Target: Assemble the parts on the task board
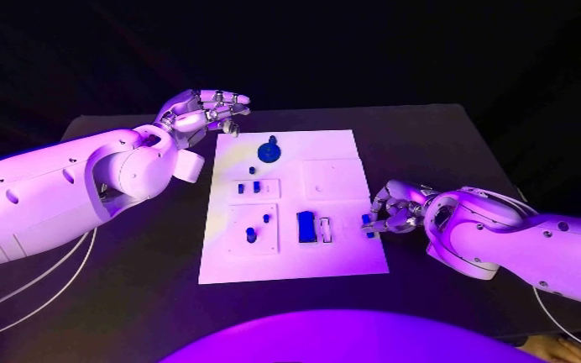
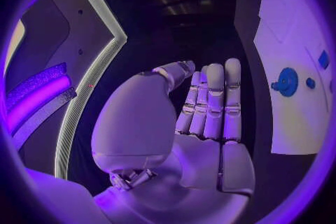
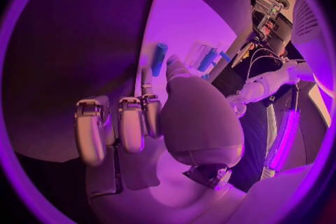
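The white rectangular task board (image 1: 339,212) lies in the middle of the black desk (image 1: 121,296), carrying small blue parts, among them a round blue disc (image 1: 269,151) near its far edge and a blue block (image 1: 306,226) toward its near edge. The left hand (image 1: 203,113) hovers off the board's far left corner, fingers together and holding nothing. The right hand (image 1: 394,207) sits at the board's right edge, fingers curled beside a small blue part (image 1: 367,221); whether it grips that part cannot be told.

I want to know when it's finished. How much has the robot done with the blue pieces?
Some look placed: a round blue part and several small ones sit in spots on the board. In hand: the right hand is at the board's edge, fingers by a blue peg; whether it's gripped, I can't tell. The left hand holds nothing. How much remains is unclear.
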Controlling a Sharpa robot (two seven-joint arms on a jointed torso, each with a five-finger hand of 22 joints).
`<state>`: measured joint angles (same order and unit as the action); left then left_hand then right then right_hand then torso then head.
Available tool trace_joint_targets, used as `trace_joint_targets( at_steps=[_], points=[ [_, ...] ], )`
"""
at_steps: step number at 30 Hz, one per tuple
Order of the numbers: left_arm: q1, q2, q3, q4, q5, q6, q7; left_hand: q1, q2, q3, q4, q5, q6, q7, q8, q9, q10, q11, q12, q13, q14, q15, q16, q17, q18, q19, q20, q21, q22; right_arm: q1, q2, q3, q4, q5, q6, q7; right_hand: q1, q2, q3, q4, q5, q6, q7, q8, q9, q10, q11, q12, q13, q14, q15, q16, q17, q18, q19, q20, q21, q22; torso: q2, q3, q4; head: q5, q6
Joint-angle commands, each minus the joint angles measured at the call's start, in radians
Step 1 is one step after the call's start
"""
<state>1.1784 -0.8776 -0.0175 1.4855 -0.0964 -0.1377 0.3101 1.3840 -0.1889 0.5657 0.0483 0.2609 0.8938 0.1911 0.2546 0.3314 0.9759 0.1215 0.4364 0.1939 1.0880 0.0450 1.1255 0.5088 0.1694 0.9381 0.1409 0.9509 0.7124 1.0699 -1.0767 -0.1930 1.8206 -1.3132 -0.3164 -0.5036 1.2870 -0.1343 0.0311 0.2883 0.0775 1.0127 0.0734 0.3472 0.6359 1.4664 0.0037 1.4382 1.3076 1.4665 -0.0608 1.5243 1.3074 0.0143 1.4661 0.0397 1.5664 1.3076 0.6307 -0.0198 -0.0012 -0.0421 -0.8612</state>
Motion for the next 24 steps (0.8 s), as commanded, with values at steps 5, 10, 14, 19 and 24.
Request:
trace_joint_targets(
  at_steps=[5,10,14,19,24],
  points=[
    [0.000,-0.006,0.001,0.008,0.005,0.013,0.005,-0.007,0.000,0.001,0.005,0.001,-0.006,0.000,-0.001,0.001,-0.009,0.000,0.005,-0.001,-0.004,0.000,-0.003,-0.002,0.016,0.004,0.000,-0.004,-0.002,-0.010,0.015,-0.001,-0.017,-0.078,0.052,-0.029,0.011,-0.003,0.013,-0.002,-0.002,0.005,-0.002,-0.001,0.000,0.039,-0.007,-0.001,0.179,0.079,-0.007,-0.001,0.131,-0.014,0.105,0.000,0.004,0.263,0.000,-0.0006,-0.0015,0.005,-0.006],
    [0.000,-0.008,0.001,0.009,0.005,0.014,0.004,-0.007,0.000,0.001,0.005,0.001,-0.006,0.000,-0.001,0.001,-0.009,0.000,0.005,-0.001,-0.004,0.000,-0.003,-0.002,0.016,0.004,0.000,-0.004,-0.002,-0.013,0.027,-0.002,-0.024,-0.105,0.064,-0.033,0.051,-0.006,0.031,-0.009,-0.003,0.009,-0.004,-0.002,0.001,0.039,-0.009,-0.001,0.179,0.079,-0.010,0.000,0.132,-0.014,0.105,-0.002,0.004,0.263,-0.001,-0.0001,-0.0012,0.006,-0.009],
    [0.000,-0.008,0.001,0.010,0.005,0.014,0.003,-0.007,0.000,0.001,0.005,0.001,-0.006,0.000,-0.001,0.001,-0.009,0.000,0.005,-0.001,-0.004,0.000,-0.003,-0.002,0.016,0.004,0.000,-0.004,-0.002,-0.016,0.034,-0.003,-0.026,-0.116,0.057,-0.036,0.079,-0.003,0.048,-0.012,-0.002,0.012,-0.006,-0.004,0.000,0.040,-0.011,0.000,0.180,0.079,-0.011,-0.001,0.132,-0.014,0.105,-0.004,0.004,0.263,-0.002,-0.0003,-0.0011,0.004,-0.008],
    [0.000,-0.009,0.001,0.010,0.004,0.015,0.002,-0.006,0.001,0.001,0.005,0.001,-0.006,0.000,0.000,0.002,-0.009,0.000,0.006,-0.001,-0.004,0.000,-0.002,-0.002,0.016,0.005,0.000,-0.005,-0.002,-0.018,0.039,-0.003,-0.024,-0.128,0.053,-0.040,0.172,0.011,0.154,-0.043,0.058,0.023,-0.011,-0.018,-0.011,0.039,-0.018,-0.002,0.181,0.079,-0.017,-0.001,0.132,-0.014,0.105,-0.012,0.004,0.263,-0.002,-0.0002,-0.0008,0.005,-0.010],
    [0.000,-0.009,0.001,0.009,0.003,0.015,0.001,-0.006,0.001,0.001,0.005,0.001,-0.006,0.000,0.000,0.002,-0.009,0.000,0.006,-0.001,-0.004,0.000,-0.002,-0.002,0.016,0.005,0.000,-0.005,-0.002,-0.018,0.038,-0.003,-0.016,-0.122,0.036,-0.043,0.157,-0.045,0.315,-0.063,0.159,0.041,-0.012,-0.028,-0.018,0.039,-0.020,-0.003,0.182,0.079,-0.018,-0.002,0.133,-0.014,0.105,-0.013,0.004,0.263,-0.002,-0.0001,-0.0011,0.005,-0.011]
  ],
)
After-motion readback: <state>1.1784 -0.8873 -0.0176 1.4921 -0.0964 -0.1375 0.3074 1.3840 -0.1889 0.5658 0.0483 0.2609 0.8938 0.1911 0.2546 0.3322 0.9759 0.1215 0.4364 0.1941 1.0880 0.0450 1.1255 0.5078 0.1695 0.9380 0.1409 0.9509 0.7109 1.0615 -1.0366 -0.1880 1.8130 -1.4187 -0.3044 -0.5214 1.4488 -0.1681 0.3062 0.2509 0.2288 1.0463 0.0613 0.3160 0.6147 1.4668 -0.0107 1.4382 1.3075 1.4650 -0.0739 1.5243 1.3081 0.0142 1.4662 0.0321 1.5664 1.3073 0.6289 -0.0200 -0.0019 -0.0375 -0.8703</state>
